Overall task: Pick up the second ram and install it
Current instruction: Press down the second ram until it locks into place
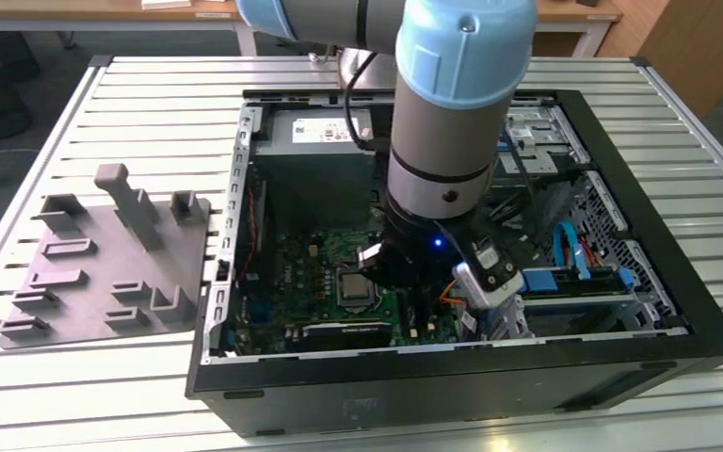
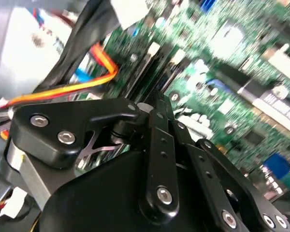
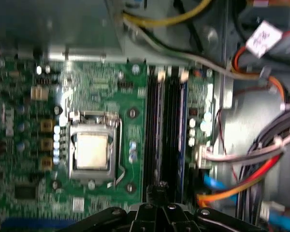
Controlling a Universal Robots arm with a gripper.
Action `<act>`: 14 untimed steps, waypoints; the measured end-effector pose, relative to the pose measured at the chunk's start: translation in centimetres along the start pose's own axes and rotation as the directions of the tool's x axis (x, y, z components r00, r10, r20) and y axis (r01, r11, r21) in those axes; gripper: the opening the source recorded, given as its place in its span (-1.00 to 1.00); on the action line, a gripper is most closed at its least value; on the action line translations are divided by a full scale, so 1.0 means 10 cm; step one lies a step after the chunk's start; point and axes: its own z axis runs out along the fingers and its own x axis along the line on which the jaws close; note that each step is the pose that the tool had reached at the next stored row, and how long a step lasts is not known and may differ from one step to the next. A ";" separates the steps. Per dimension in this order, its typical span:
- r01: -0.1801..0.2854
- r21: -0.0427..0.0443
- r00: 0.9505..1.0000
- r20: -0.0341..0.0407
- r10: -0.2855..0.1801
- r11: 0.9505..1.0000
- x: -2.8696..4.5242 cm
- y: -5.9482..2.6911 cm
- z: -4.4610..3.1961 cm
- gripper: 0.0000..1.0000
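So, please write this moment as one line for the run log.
arm: inside open black computer case | gripper: above long black memory slots on green motherboard | fingers: closed, cannot tell if holding anything | grey moulded holder plate: on table

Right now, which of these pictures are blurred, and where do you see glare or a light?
Second wrist view: the motherboard is smeared and out of focus, while the hand close up is sharper. First wrist view: mildly soft overall, with glare on the CPU socket. Exterior view: evenly lit and fairly sharp, with a small blue light glowing low on the arm.
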 end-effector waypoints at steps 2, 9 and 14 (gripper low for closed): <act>0.000 0.021 1.000 0.000 0.000 1.000 0.001 -0.039 0.005 -0.80; 0.001 0.036 1.000 -0.004 -0.001 0.999 0.000 -0.087 0.069 -0.80; 0.001 0.030 1.000 -0.002 -0.001 1.000 -0.003 -0.083 0.019 -0.80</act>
